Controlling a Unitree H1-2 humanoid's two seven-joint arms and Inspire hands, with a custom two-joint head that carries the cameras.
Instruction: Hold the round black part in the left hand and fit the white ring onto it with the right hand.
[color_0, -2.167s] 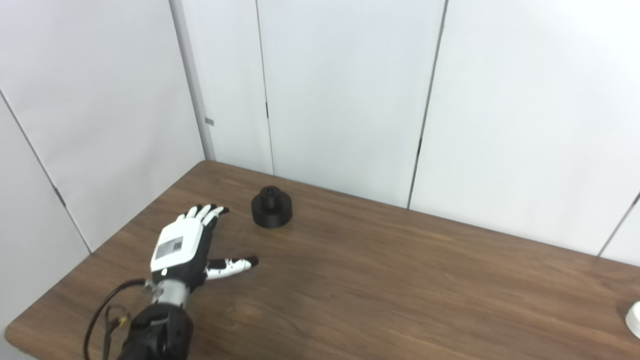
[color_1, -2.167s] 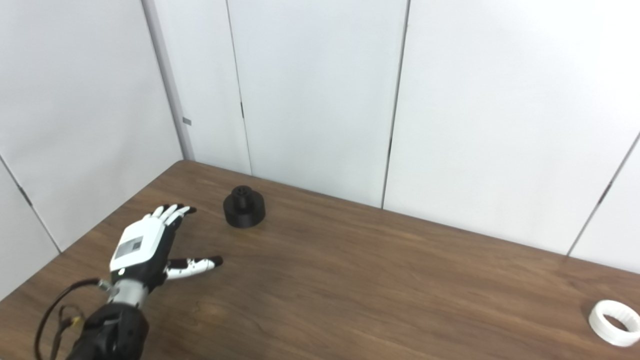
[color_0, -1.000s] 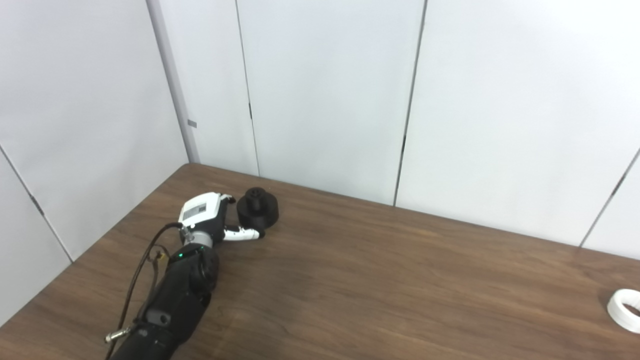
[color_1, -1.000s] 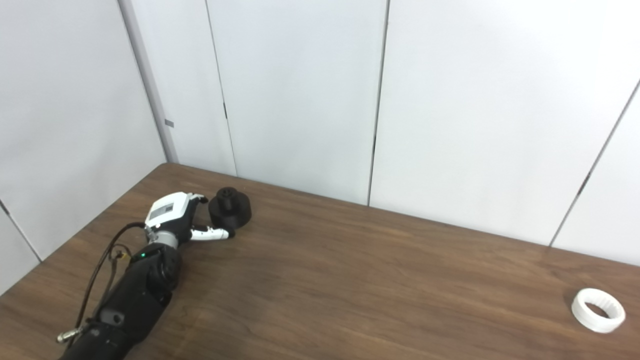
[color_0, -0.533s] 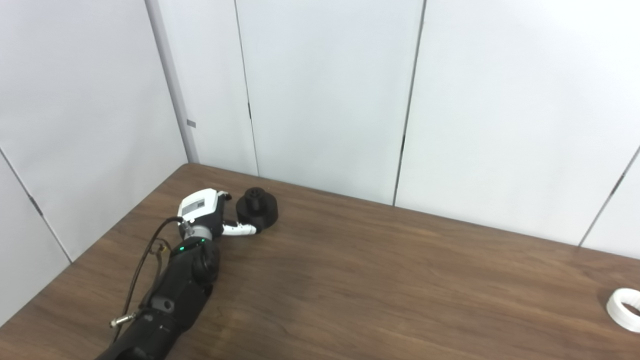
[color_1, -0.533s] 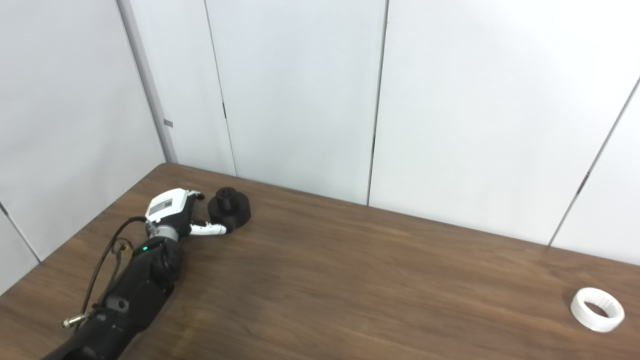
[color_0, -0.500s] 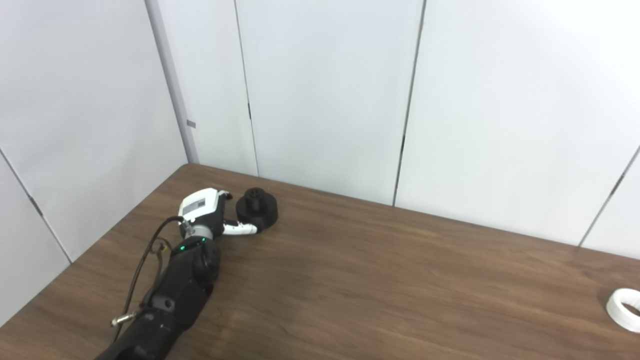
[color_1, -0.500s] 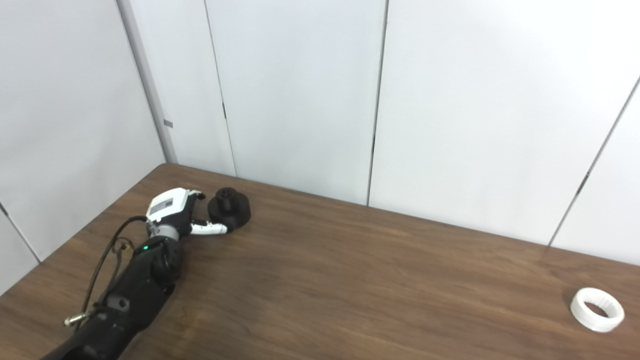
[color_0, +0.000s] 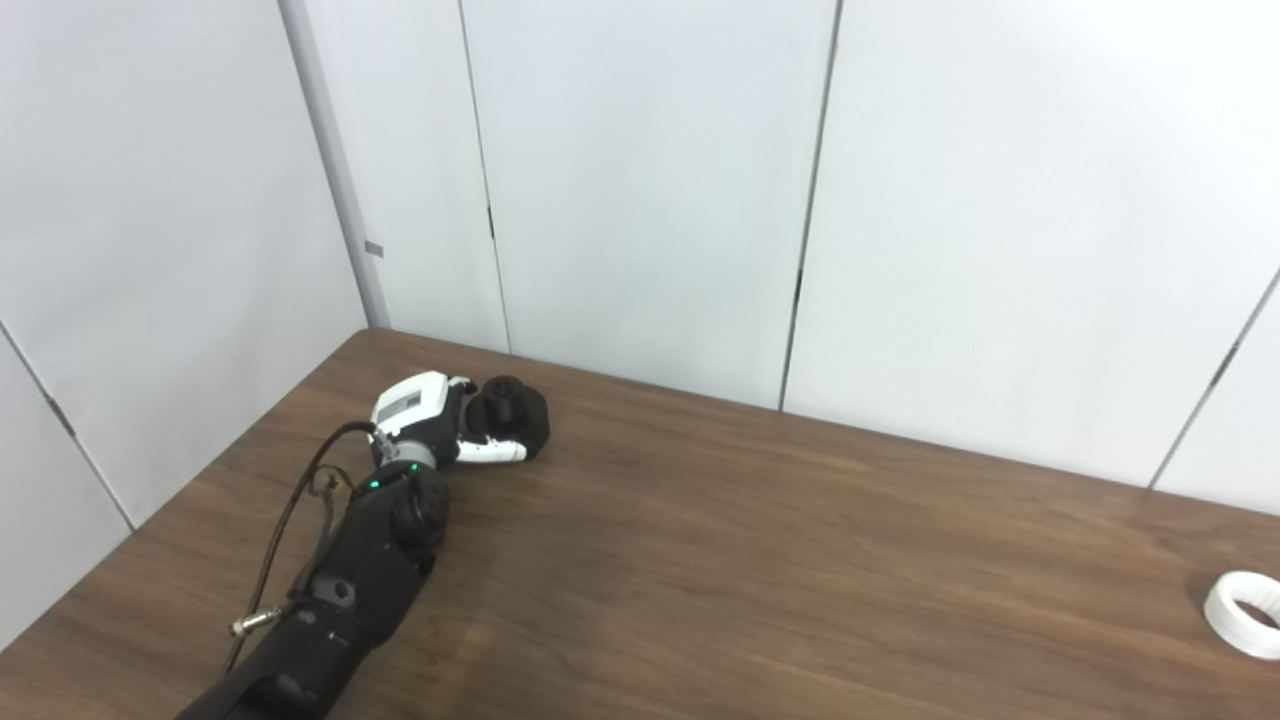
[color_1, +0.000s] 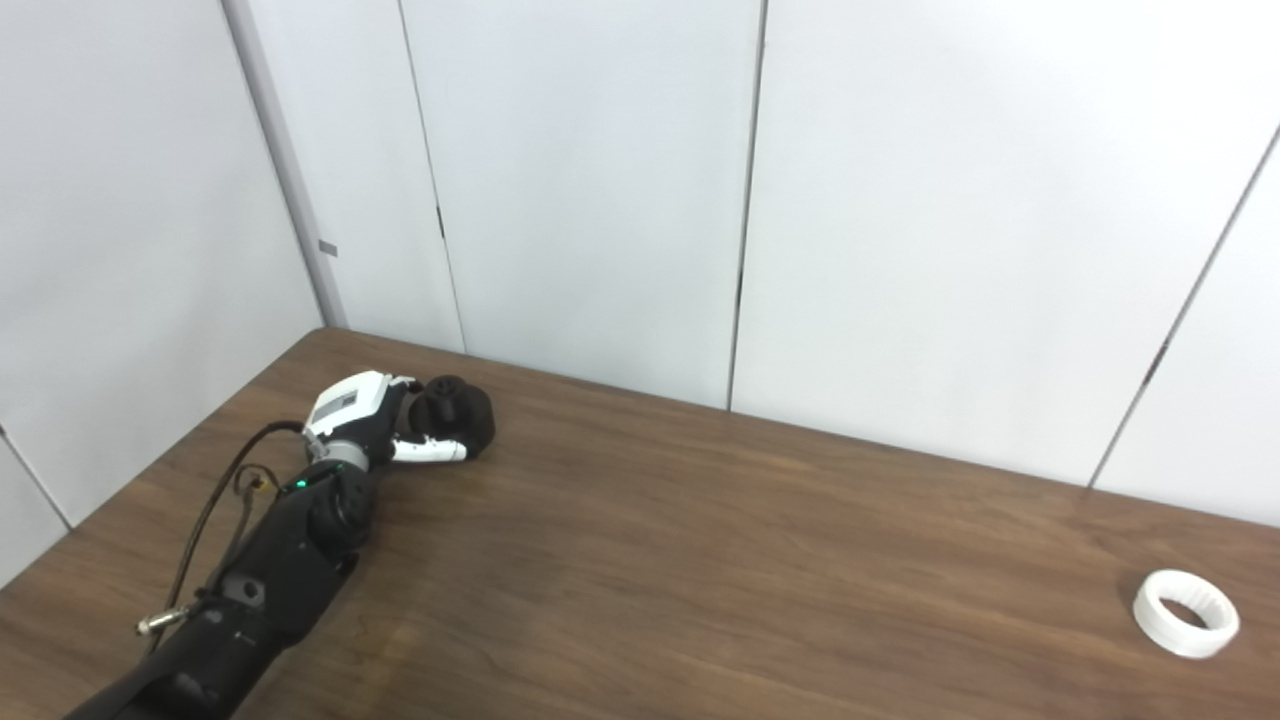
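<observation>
My left hand (color_0: 425, 420) was wrapped around the round black part (color_0: 516, 420), thumb across its near side and fingers behind it, so I'd call that clamped on, though how firm the hold was I couldn't tell. The part looked upright, still low over the table (color_0: 760, 560), near its far left corner. My right hand wasn't in view at all. Far to the right of the black part, well apart, the white ring (color_1: 1186, 613) lay flat near the table's right edge. The risk from here, as I judged it: a shallow hold on that smooth round body could let it roll out on the lift, and a tilt could leave its boss badly faced for the ring.
</observation>
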